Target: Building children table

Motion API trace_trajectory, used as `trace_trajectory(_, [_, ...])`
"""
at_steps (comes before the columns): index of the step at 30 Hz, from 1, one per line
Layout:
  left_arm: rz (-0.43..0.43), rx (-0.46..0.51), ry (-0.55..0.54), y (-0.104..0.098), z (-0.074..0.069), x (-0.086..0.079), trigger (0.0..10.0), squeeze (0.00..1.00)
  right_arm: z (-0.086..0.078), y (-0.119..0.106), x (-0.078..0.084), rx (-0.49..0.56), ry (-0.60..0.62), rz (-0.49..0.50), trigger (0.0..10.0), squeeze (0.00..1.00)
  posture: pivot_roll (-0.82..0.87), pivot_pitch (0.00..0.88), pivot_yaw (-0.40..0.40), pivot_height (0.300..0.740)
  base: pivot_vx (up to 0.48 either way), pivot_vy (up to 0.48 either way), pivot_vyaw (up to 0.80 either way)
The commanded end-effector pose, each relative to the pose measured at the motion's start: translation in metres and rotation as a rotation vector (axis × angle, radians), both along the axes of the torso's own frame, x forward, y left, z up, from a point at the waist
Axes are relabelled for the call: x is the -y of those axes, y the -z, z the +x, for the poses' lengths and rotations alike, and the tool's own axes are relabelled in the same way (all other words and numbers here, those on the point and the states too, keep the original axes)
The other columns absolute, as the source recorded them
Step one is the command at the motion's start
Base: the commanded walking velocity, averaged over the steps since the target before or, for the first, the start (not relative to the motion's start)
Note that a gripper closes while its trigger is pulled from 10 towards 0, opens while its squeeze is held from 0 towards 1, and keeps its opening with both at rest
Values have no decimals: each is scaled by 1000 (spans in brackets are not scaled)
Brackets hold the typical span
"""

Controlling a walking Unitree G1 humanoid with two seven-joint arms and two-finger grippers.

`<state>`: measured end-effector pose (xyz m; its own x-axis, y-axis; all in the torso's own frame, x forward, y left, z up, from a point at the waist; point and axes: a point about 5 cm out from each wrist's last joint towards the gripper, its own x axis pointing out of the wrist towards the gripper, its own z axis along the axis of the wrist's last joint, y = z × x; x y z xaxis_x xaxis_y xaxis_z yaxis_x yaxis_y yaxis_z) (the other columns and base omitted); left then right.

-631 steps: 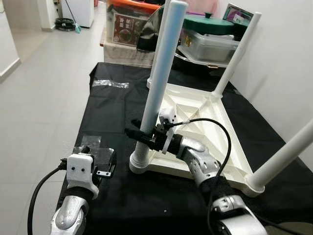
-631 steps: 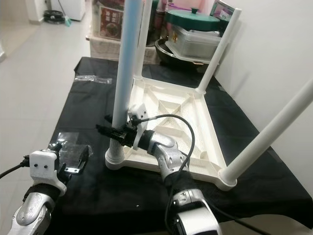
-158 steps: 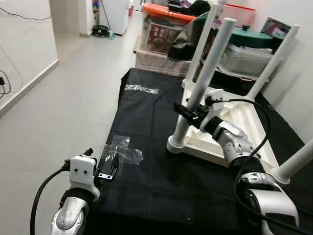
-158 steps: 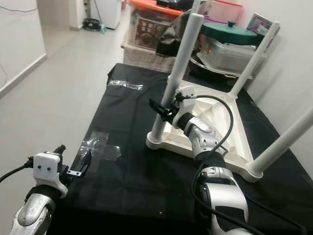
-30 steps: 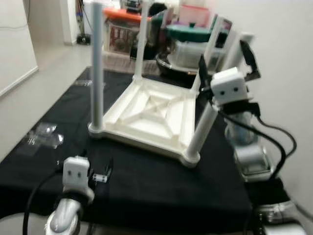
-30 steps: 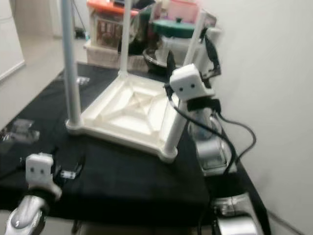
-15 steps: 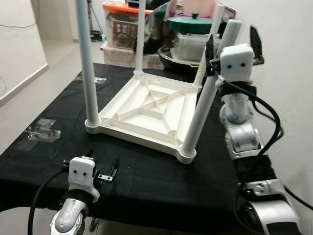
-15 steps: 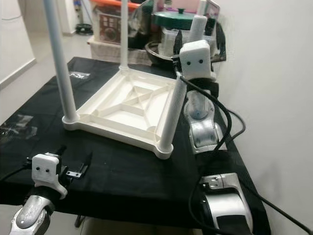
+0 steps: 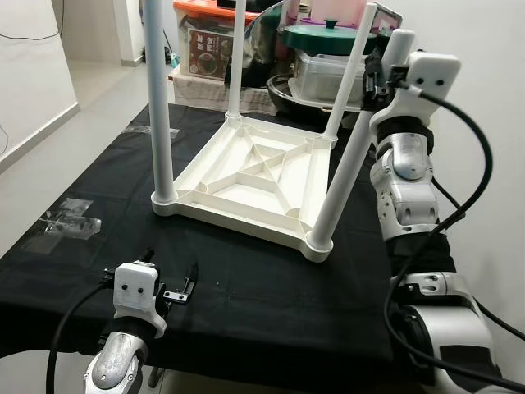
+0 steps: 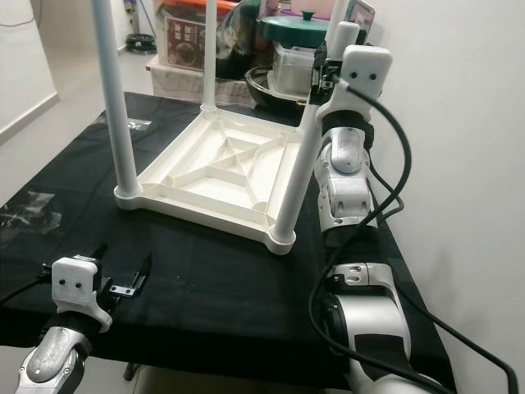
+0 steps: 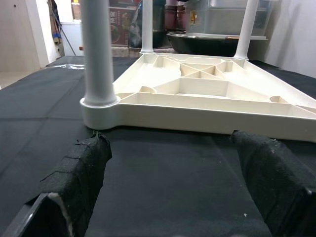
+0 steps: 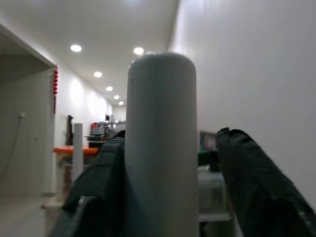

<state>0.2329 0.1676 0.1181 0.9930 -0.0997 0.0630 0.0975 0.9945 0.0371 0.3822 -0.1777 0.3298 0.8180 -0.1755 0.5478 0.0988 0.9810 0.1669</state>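
Left eye view: a white plastic children's table [image 9: 254,185] lies upside down on a bench covered in black cloth [image 9: 246,287], its four round white legs pointing up, filling the middle of the frame. The right gripper [image 9: 379,67] is raised at the upper right, at the top of the nearest right-hand white leg [image 9: 349,164]. In the right wrist view that leg's rounded top stands between the two black fingers [image 12: 252,182], jaws spread around it; one finger lies against the leg, the other stands apart from it. The left gripper [image 9: 171,289] hovers low at the lower left over the black cloth, jaws released and holding nothing, well short of the table's near edge. Clear tape lies at the left edge of the bench. Storage boxes and a dark green pot lid [image 9: 328,34] sit beyond the bench at the top.
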Motion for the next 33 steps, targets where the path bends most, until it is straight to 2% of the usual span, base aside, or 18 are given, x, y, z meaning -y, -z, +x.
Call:
trace_trajectory(1, [3,-4,17,2,0,4,10000,0,4,9,9,-54,6,62,0,0,44,0,-170,740,0,0,0])
trace_trajectory(5, [3,-5,18,2,0,4,10000,0,6,13,13,-93,-10,130,0,0,42,0,-169,740,0,0,0])
trace_trajectory(7, [2,-8,20,3,0,5,10000,0,14,33,17,-214,-62,347,0,0,39,0,-166,740,0,0,0])
trace_trajectory(8, [2,-8,20,3,0,5,10000,0,14,33,17,-214,-62,347,0,0,39,0,-166,740,0,0,0])
trace_trajectory(9, [2,-9,22,3,0,5,10000,0,18,48,18,-300,-92,504,0,0,38,0,-165,740,0,0,0])
trace_trajectory(11, [2,-9,22,3,0,5,10000,0,18,48,18,-300,-92,504,0,0,38,0,-165,740,0,0,0])
trace_trajectory(13, [2,-10,24,3,0,5,10000,0,21,83,21,-461,-90,790,0,0,39,0,-161,740,0,0,0])
trace_trajectory(14, [2,-10,24,3,0,5,10000,0,21,83,21,-461,-90,790,0,0,39,0,-161,740,0,0,0])
trace_trajectory(15, [3,-11,25,3,0,5,10000,0,18,106,24,-542,-54,902,0,0,39,0,-161,740,0,0,0])
trace_trajectory(18, [3,-11,25,3,0,5,10000,0,18,106,24,-542,-54,902,0,0,39,0,-161,740,0,0,0])
trace_trajectory(19, [4,-11,24,3,-1,4,10000,0,13,132,27,-632,2,1018,0,0,42,0,-160,740,0,0,0])
trace_trajectory(21, [4,-11,24,3,-1,4,10000,0,13,132,27,-632,2,1018,0,0,42,0,-160,740,0,0,0])
trace_trajectory(22, [5,-13,24,3,-1,3,10000,0,5,163,27,-721,38,1111,0,0,32,0,-152,740,0,0,0])
trace_trajectory(23, [5,-13,24,3,-1,3,10000,0,5,163,27,-721,38,1111,0,0,32,0,-152,740,0,0,0])
trace_trajectory(24, [7,-15,27,3,-1,3,10000,0,-5,196,25,-838,40,1143,0,0,33,0,-153,740,0,0,0])
trace_trajectory(25, [7,-15,27,3,-1,3,10000,0,-5,196,25,-838,40,1143,0,0,33,0,-153,740,0,0,0])
trace_trajectory(27, [11,-15,27,3,-2,3,10000,0,-25,246,16,-1059,0,1097,0,0,47,0,-162,740,0,0,0])
trace_trajectory(33, [17,-15,22,3,-2,1,10000,0,-40,268,6,-1227,-89,1020,0,0,45,0,-158,740,0,0,0])
